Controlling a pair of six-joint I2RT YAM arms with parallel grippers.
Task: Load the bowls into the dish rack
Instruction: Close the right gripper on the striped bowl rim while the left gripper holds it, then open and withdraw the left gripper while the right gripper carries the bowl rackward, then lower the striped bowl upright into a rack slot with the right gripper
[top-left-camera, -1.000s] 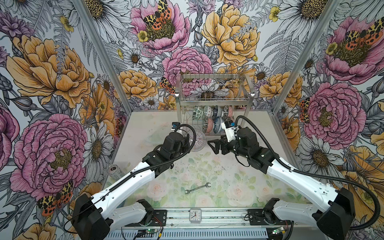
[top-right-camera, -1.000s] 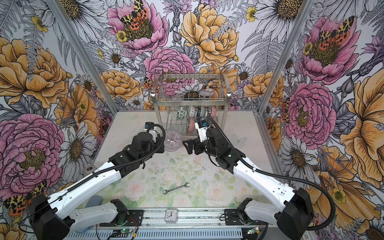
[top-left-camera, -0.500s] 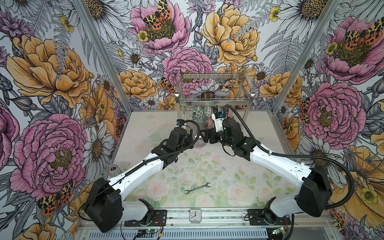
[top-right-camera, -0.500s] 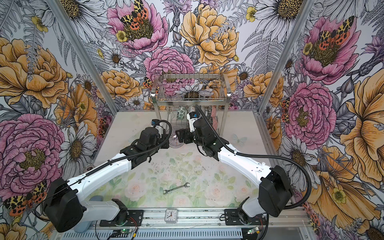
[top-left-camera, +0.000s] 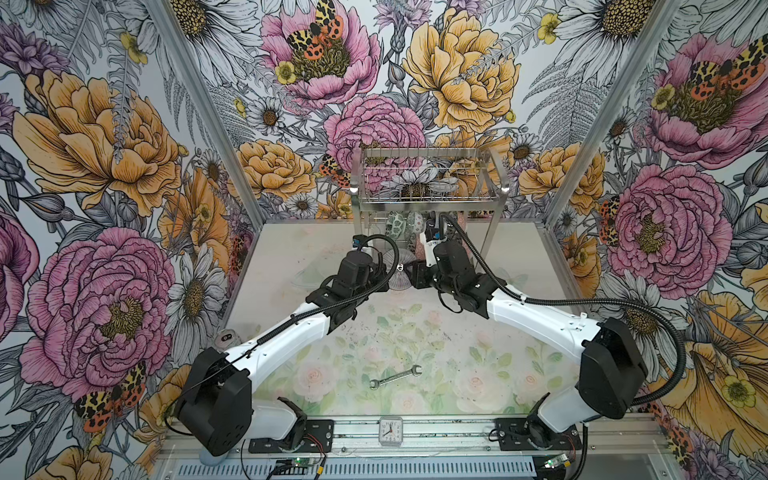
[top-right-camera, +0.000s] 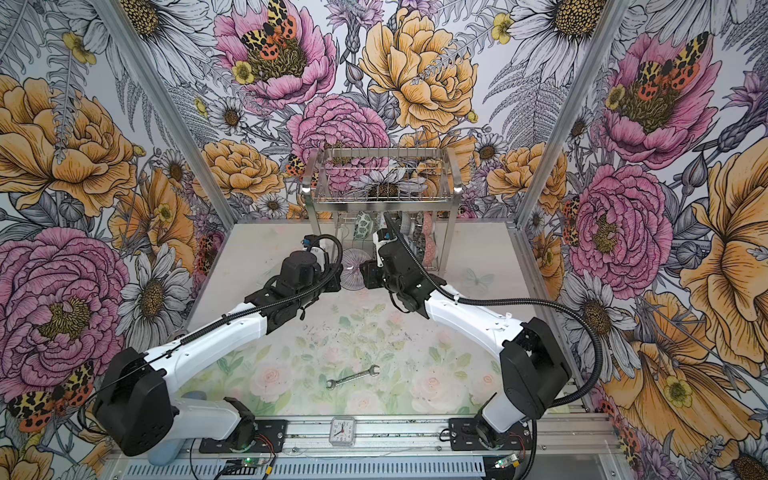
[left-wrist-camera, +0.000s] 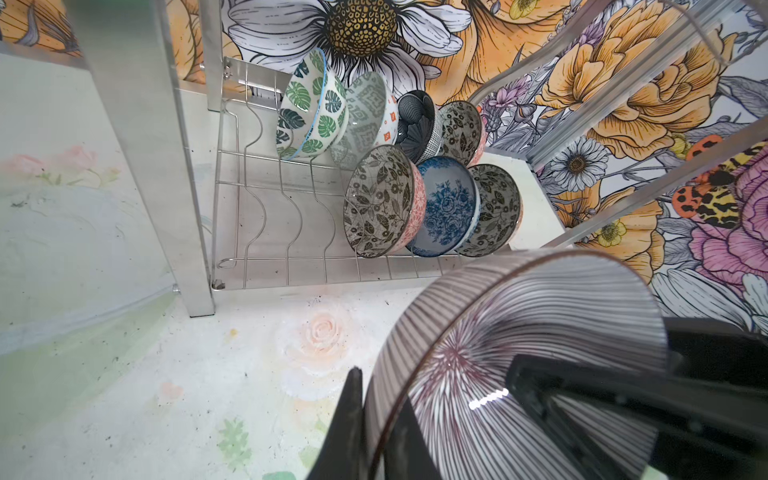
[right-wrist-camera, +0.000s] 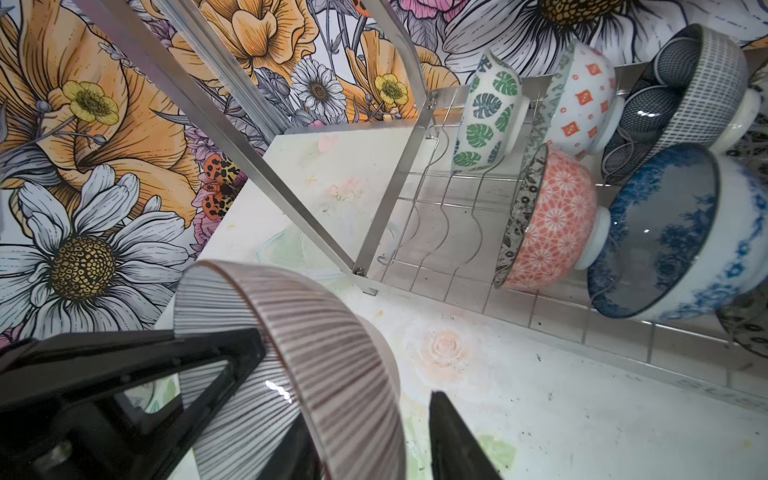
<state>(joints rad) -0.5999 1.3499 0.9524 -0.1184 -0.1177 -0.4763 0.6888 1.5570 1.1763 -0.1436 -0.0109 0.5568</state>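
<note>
White-green tabletop (top-left-camera: 291, 249) and steel dish rack (top-left-camera: 428, 200) at back centre: unchanged from a second ago. Seven bowls (left-wrist-camera: 446, 208) stand on edge in the rack's lower shelf, bunched at one end, with bare wire slots beside them. Both arms have pushed in toward the rack.

The left gripper (left-wrist-camera: 434, 374) is clamped on the rim of the striped bowl (top-left-camera: 397, 274), one finger inside and one outside, same hold as before. That bowl sits on edge just in front of the lower shelf, between the two grippers.

The right gripper (right-wrist-camera: 345, 365) was spread wide and well apart from the bowl. It now straddles the opposite rim with the jaws narrowed. A sliver of gap shows at the outer finger, so I can't tell if it grips yet.

Wrench (top-left-camera: 395, 376) and clock (top-left-camera: 390, 430): not moved.
</note>
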